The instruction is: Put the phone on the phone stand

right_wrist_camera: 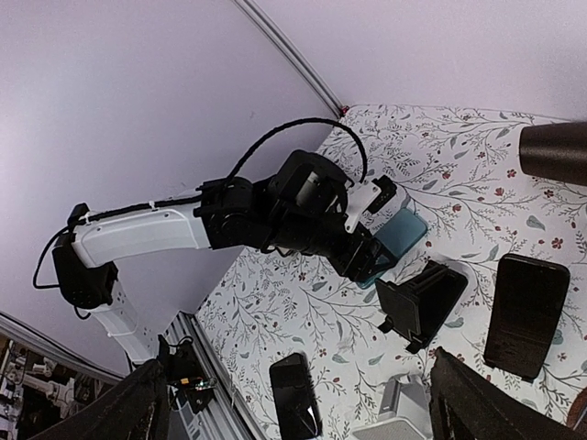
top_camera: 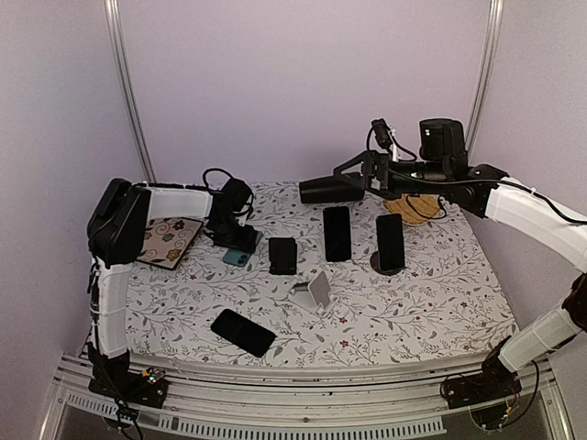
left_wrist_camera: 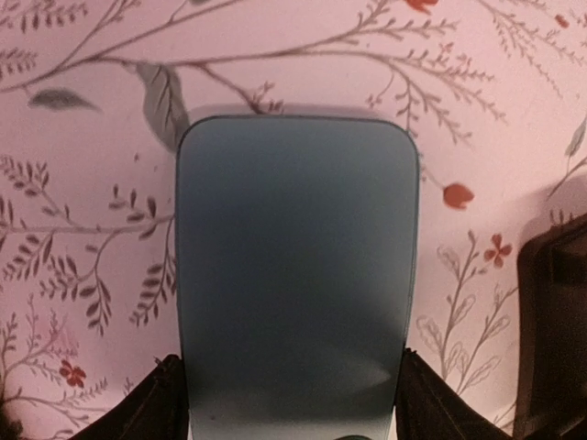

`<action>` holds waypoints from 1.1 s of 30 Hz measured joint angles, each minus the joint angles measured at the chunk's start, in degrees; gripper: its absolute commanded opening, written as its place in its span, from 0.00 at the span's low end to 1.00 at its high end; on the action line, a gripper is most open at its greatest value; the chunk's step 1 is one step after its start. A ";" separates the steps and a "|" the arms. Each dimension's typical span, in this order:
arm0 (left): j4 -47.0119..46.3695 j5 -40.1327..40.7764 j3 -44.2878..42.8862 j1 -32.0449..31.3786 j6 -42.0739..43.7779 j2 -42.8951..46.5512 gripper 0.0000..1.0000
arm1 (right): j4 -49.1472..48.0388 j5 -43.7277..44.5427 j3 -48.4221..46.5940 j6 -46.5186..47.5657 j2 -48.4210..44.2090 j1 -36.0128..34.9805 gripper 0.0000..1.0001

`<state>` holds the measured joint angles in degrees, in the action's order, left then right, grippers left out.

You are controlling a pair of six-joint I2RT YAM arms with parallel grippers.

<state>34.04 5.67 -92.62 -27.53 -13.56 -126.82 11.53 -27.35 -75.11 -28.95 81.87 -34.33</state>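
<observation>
A teal phone lies flat on the floral cloth at the left back. My left gripper is down over it, shut on the teal phone, with one finger against each long edge. The white phone stand sits at the middle of the table with nothing on it. A black stand sits between it and the teal phone. My right gripper hangs open high above the back of the table, holding nothing.
A black phone lies near the front edge. Another black phone lies at the back middle. A third phone leans upright on a round base at the right. A floral pad lies far left.
</observation>
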 measured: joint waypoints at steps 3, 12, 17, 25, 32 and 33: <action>-1.31 0.13 5.86 -0.22 -1.68 3.74 0.76 | -0.52 -0.55 0.55 0.02 0.00 0.00 0.99; -1.05 0.33 8.63 -0.42 -2.51 5.66 0.89 | -1.77 -1.68 1.84 0.02 0.02 0.00 0.99; 0.42 -0.28 7.06 -0.39 -1.20 4.76 0.78 | -2.45 -1.68 3.04 0.00 -0.04 0.00 0.99; 1.18 -0.96 6.01 -0.39 0.52 4.35 0.64 | -2.62 -1.70 3.61 -0.20 -1.20 0.00 0.99; 1.64 -1.31 7.43 -0.42 1.09 6.01 0.63 | -1.51 -1.25 3.41 -0.26 -1.27 -0.61 0.99; 1.97 -1.40 7.76 -0.42 1.14 6.58 0.63 | -0.94 -1.05 3.10 -0.26 -1.09 -0.90 0.99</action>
<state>36.01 4.27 -84.86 -27.94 -12.43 -120.25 10.59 -28.40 -72.01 -29.21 80.77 -35.22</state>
